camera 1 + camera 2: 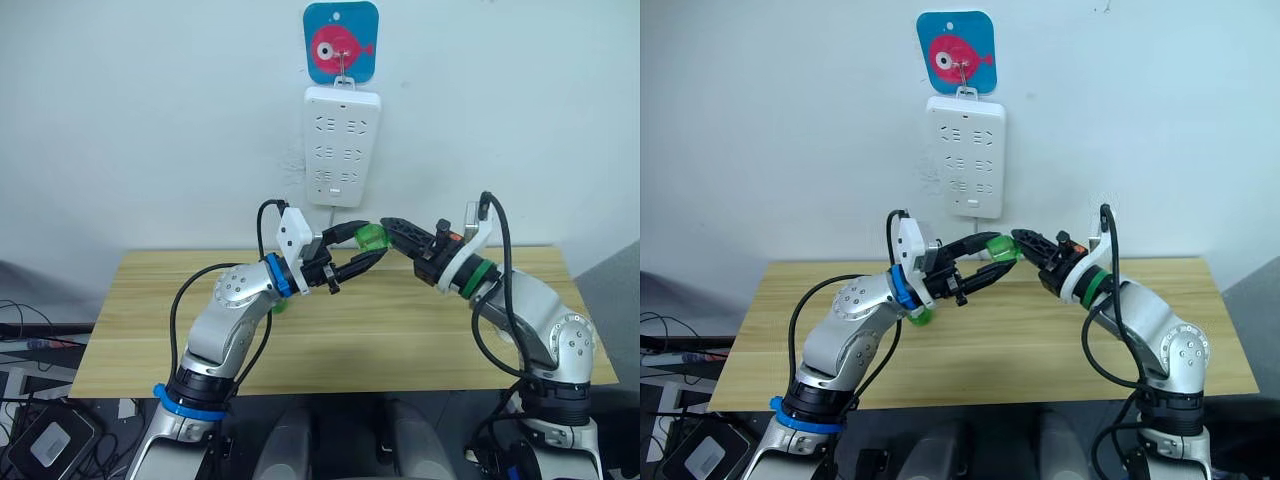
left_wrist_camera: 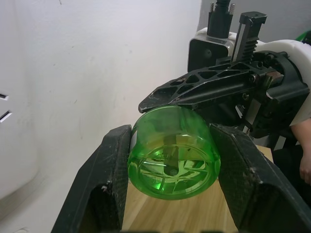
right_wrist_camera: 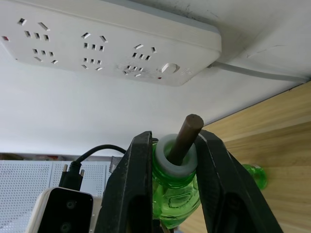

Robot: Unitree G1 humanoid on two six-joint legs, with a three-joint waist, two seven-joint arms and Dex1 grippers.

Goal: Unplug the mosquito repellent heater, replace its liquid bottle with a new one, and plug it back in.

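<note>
White power strip (image 1: 342, 145) hangs on the wall under a fish-print hook plate (image 1: 341, 41), above the wooden table (image 1: 400, 330)

Green bottles: two, one (image 1: 372, 238) held, one (image 3: 255, 175) on table. Power strip (image 1: 342, 146): one.
</note>
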